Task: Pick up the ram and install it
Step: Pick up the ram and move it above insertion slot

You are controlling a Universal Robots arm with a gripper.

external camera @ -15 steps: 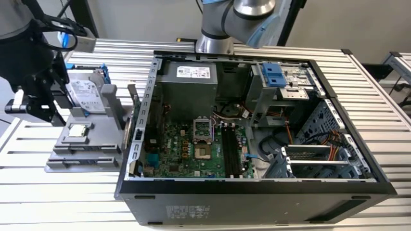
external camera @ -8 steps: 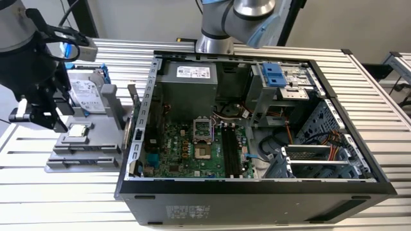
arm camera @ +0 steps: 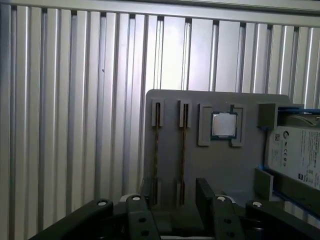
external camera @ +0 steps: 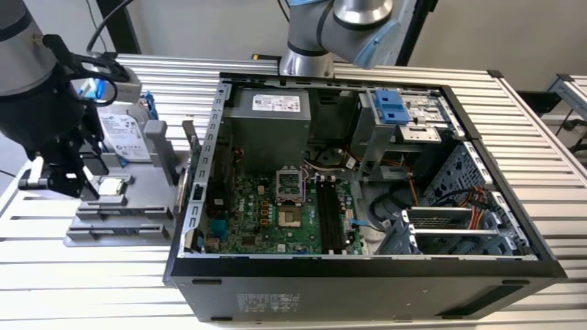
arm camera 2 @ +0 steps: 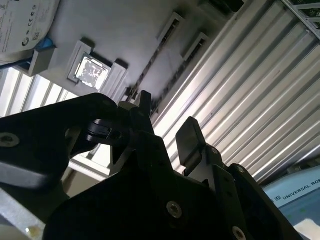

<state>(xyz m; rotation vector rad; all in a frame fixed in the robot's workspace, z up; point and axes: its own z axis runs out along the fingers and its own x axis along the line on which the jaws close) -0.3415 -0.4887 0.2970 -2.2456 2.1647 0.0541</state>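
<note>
The ram (arm camera: pixel 183 150) stands on edge in a slot of the grey holder (arm camera: pixel 220 170), showing as a thin dark strip. A second like strip (arm camera: pixel 156 150) stands in the neighbouring slot. In the second wrist view the ram (arm camera 2: pixel 150 72) runs along the same holder (arm camera 2: pixel 115 30). My gripper (arm camera: pixel 170 195) hovers over the near end of these slots, open, with nothing between its black fingers (arm camera: pixel 205 192). In the exterior view the gripper (external camera: pixel 57 180) hangs above the holder (external camera: pixel 119 223), at the exterior view's left of the open computer case (external camera: pixel 367 268). The motherboard's black slots (external camera: pixel 326 213) lie inside the case.
A small square silver processor (arm camera: pixel 223 124) sits in a pocket of the holder, beside a silver hard drive (arm camera: pixel 297 155) with a white label. The case holds a power supply (external camera: pixel 271 120), cables and a drive cage (external camera: pixel 403 113). Everything rests on a ribbed aluminium table (external camera: pixel 541 137).
</note>
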